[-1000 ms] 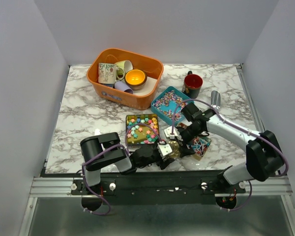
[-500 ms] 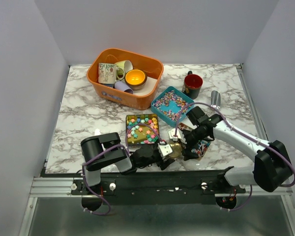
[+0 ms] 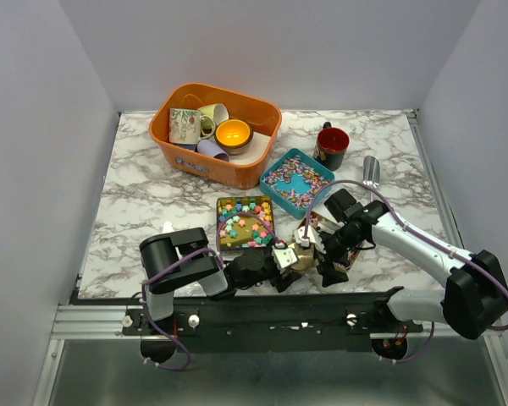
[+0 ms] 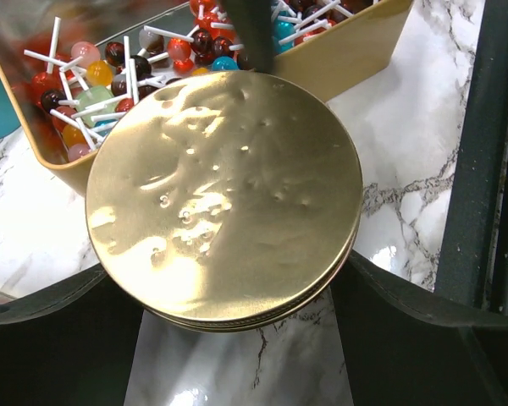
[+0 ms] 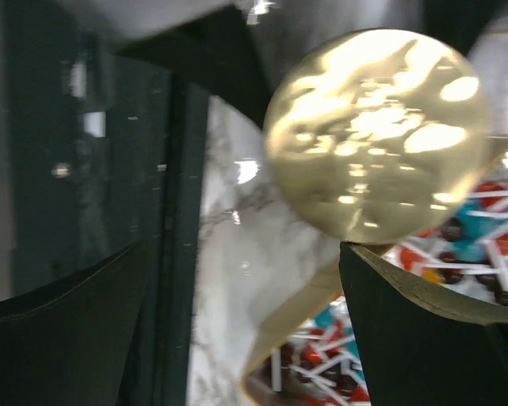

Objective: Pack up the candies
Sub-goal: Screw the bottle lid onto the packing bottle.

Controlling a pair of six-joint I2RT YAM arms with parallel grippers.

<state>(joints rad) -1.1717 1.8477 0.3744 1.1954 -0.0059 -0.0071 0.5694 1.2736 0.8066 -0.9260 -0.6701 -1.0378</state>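
The gold disc (image 4: 224, 199) is gripped at its rim by the widely spread left fingers (image 4: 42, 338), over the near wall of the tin (image 4: 364, 51) holding the candies (image 4: 97, 93) at the frame's top. The right fingers (image 5: 423, 338) stand wide and empty beside it. Should the disc be nudged loose, candies could be scattered onto the desk (image 4: 423, 169).

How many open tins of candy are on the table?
3: teal tin beside the orange basket, square tin of star candies mid-table, gold lollipop tin front right, partly covered.
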